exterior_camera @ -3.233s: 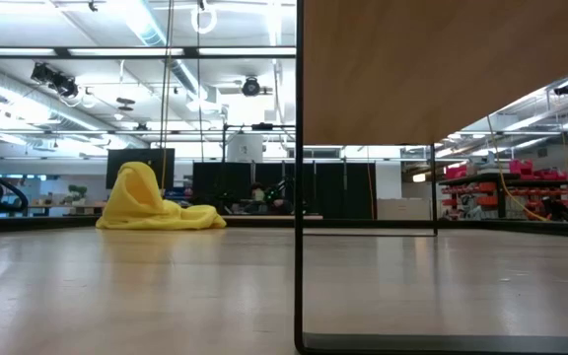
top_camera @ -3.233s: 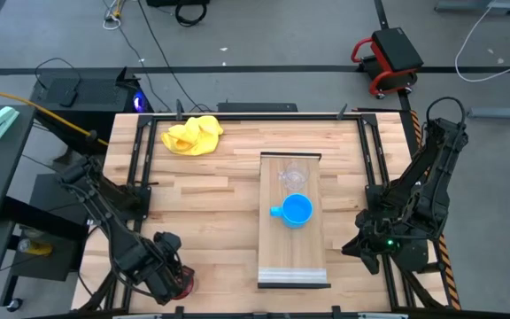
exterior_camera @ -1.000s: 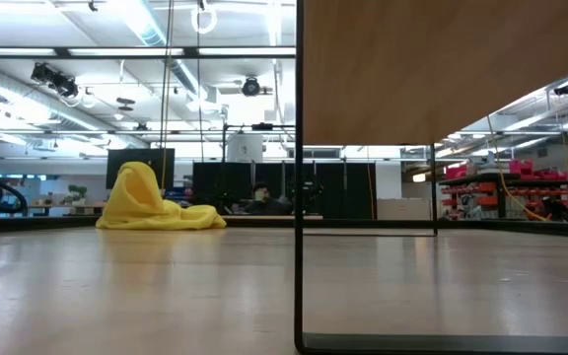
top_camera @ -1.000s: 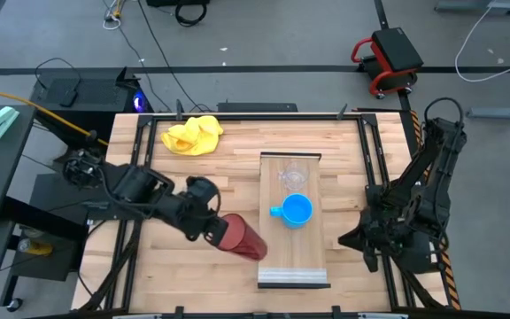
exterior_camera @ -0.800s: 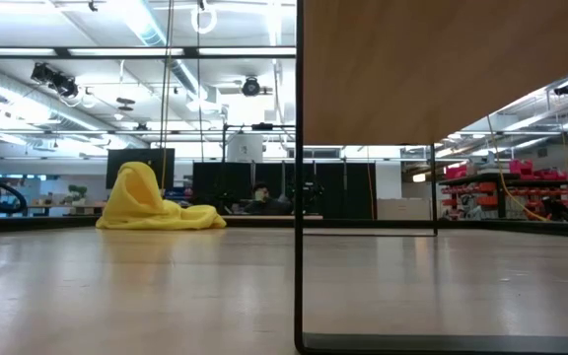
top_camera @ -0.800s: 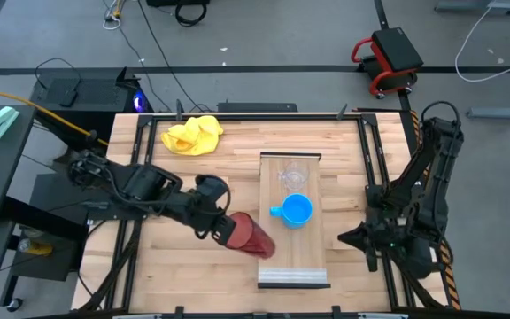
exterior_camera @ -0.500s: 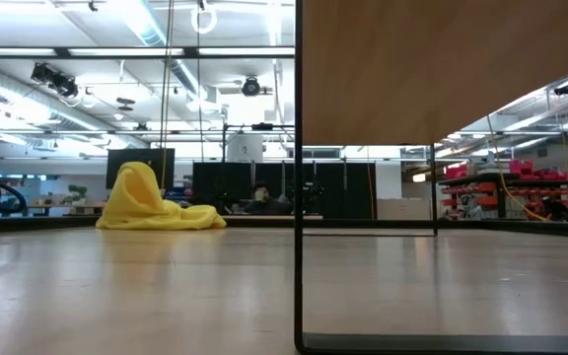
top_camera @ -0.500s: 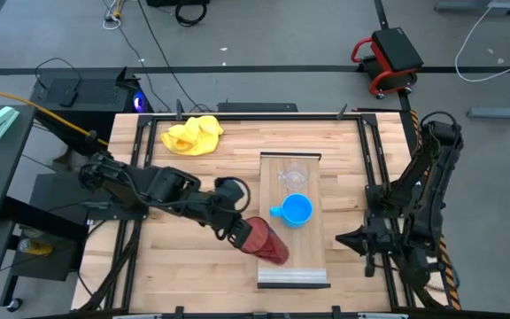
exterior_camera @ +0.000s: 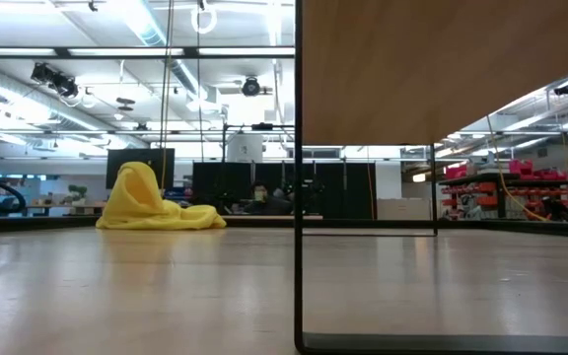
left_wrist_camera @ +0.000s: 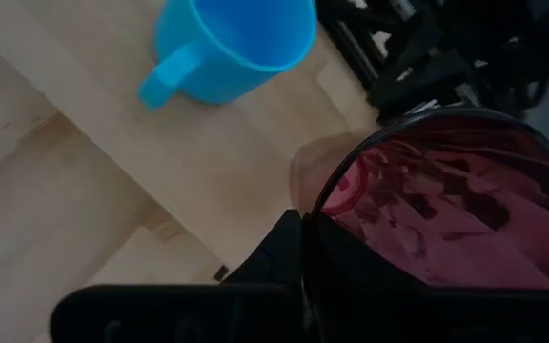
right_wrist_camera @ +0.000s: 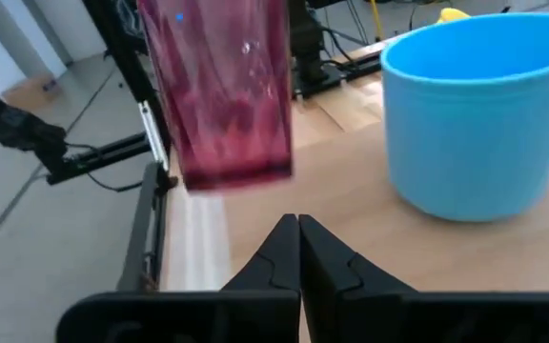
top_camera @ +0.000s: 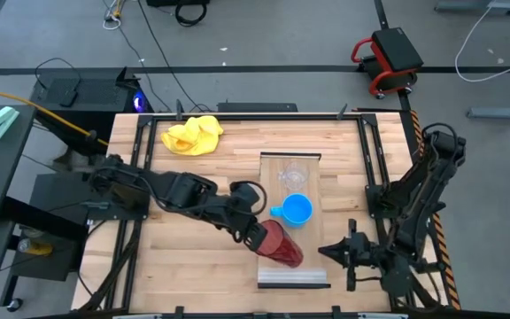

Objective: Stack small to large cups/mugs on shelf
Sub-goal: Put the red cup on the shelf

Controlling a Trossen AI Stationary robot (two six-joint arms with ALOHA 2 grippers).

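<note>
The dark red ribbed cup (top_camera: 283, 245) hangs tilted over the near end of the pale wood shelf (top_camera: 312, 266), shut in my left gripper (top_camera: 257, 233). The bright blue mug (top_camera: 298, 210) stands upright on the middle of the shelf with its handle toward the table's left. The small clear cup (top_camera: 292, 177) stands behind it near the far end. My right gripper (top_camera: 328, 252), shut, hovers just right of the shelf's near end and points at the red cup (right_wrist_camera: 219, 90) and the blue mug (right_wrist_camera: 475, 114). My left gripper holds the red cup at its rim (left_wrist_camera: 324, 205), coming slantwise from the table's left and far side. One finger (left_wrist_camera: 284, 250) lies outside the wall; the other shows dark through the red wall. The cup tilts, mouth toward the gripper. Whether its base (right_wrist_camera: 232, 176) touches the shelf, I cannot tell.
A crumpled yellow cloth (top_camera: 193, 135) lies at the table's far left. The shelf stands raised on a thin dark frame (exterior_camera: 299, 197), its underside (exterior_camera: 442, 69) showing in the low view. Its lighter lip (right_wrist_camera: 193, 252) is at the near end. Dark rails (top_camera: 372, 168) border the table.
My left gripper has closed on the red cup and carried it from the table's near left rightward, farther and up, to over the shelf's near end. My right arm has stretched out and its gripper has moved left toward the shelf's near end.
</note>
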